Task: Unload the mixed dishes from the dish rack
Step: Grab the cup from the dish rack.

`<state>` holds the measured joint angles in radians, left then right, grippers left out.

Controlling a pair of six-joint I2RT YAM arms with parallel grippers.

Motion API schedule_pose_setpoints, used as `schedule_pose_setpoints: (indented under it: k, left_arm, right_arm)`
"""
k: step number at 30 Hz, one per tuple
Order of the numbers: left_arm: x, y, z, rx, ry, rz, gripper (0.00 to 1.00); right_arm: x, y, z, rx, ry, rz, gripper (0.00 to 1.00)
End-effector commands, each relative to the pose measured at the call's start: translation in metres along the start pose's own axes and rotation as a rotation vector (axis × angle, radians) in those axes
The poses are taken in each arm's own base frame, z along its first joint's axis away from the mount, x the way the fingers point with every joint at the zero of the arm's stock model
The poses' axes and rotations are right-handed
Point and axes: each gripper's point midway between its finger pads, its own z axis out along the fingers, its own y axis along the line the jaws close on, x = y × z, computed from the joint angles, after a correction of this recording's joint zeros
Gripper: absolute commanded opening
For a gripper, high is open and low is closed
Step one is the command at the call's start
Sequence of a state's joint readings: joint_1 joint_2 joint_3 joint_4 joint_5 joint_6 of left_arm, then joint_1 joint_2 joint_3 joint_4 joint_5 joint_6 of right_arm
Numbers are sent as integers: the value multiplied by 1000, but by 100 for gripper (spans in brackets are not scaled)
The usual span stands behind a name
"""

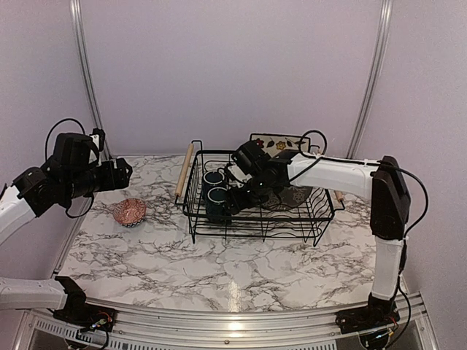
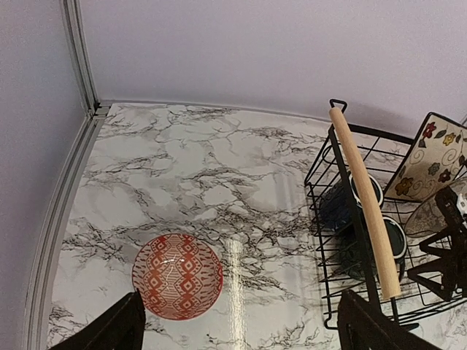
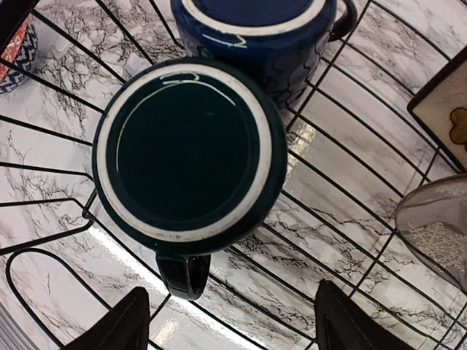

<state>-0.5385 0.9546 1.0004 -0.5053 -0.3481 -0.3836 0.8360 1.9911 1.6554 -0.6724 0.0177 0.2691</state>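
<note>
Unloading judged one-fifth done: small bowl (image 1: 129, 212) set on table (image 1: 219, 270) beside dish rack (image 1: 184, 171); mugs (image 1: 217, 198), grey plate (image 1: 295, 195), floral plate (image 1: 277, 142) left inside. Nothing held by left gripper (image 2: 237, 332) or right gripper (image 3: 226, 328); both spread wide.

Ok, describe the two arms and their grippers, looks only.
Both the left arm and right arm have white tubular links joined by bulky black joint housings, with thin black cables looping loose beside them. The left gripper and right gripper each end in two plain black wedge-shaped fingers. No markings show.
</note>
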Motion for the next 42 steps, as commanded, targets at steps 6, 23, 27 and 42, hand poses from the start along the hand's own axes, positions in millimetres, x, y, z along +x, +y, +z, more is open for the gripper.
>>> schedule_pose_setpoints:
  k: [6,23,27,42]
  left_arm:
    - [5,-4,0,41,0,-34,95]
    - [1,-8,-2,61,0,-59,99]
    - [-1,-8,-4,62,-5,-66,99]
    - [-3,-13,-3,80,3,-84,99]
  right_arm:
    - [-6,21,14,1,50,-38,70]
    - [-10,24,39,5,23,-17,42]
    - [-15,24,38,7,7,-16,34]
    - [-26,25,15,-10,-64,-9,6]
